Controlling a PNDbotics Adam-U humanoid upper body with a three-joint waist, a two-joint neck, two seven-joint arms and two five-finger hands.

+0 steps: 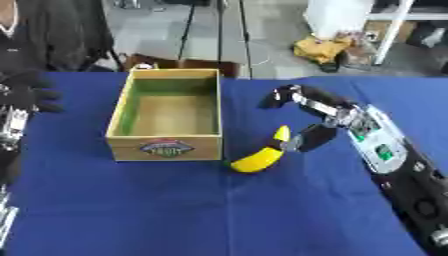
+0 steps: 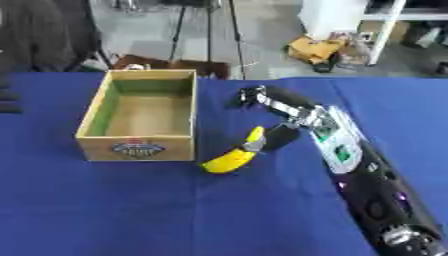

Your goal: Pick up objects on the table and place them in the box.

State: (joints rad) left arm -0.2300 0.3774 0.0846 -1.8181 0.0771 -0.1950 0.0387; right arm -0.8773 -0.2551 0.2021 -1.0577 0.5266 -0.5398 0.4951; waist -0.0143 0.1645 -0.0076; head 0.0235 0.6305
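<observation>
Beside the box (image 1: pixel 166 118), on the blue cloth, lies 1 banana (image 1: pixel 261 156); our right hand (image 1: pixel 319 116) spreads open, thumb over its middle. We judge it light, smooth; grasp mid-curve.

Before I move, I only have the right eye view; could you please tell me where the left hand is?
Observer: The left hand is at the left edge of the left eye view, level with the far half of the box.
Operator: Does it touch the box?
Observer: No, blue cloth shows between them.
Operator: And its arm?
Observer: The left arm runs down that same edge, below the hand.
</observation>
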